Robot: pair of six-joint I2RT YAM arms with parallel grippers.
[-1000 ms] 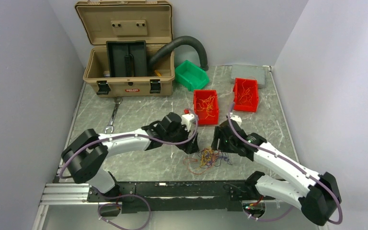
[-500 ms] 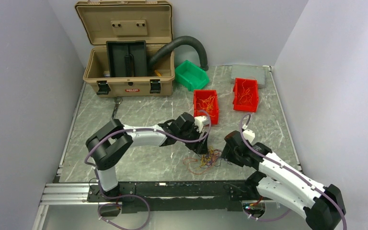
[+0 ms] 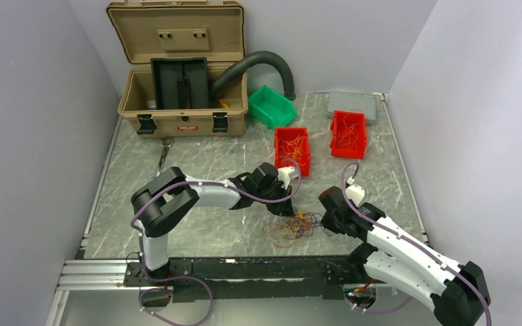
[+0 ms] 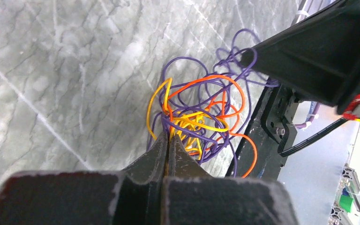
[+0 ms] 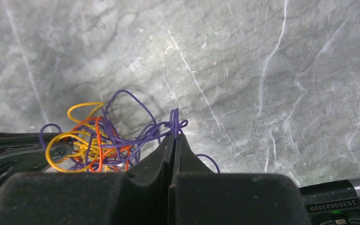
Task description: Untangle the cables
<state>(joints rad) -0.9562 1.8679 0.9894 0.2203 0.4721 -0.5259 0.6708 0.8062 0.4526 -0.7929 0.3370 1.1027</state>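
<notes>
Many tangled orange, yellow, purple cables (image 4: 199,119)

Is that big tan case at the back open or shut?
Open. The tan case has its lid tipped up toward the wall, and a black tray shows inside.

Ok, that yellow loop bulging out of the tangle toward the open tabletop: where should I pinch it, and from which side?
Pinch the yellow loop at the crown of its arc, coming in over the table on the side away from the tangle. There it bows out past the knot with few other strands crossing, so the pinch would likely catch one wire.
</notes>
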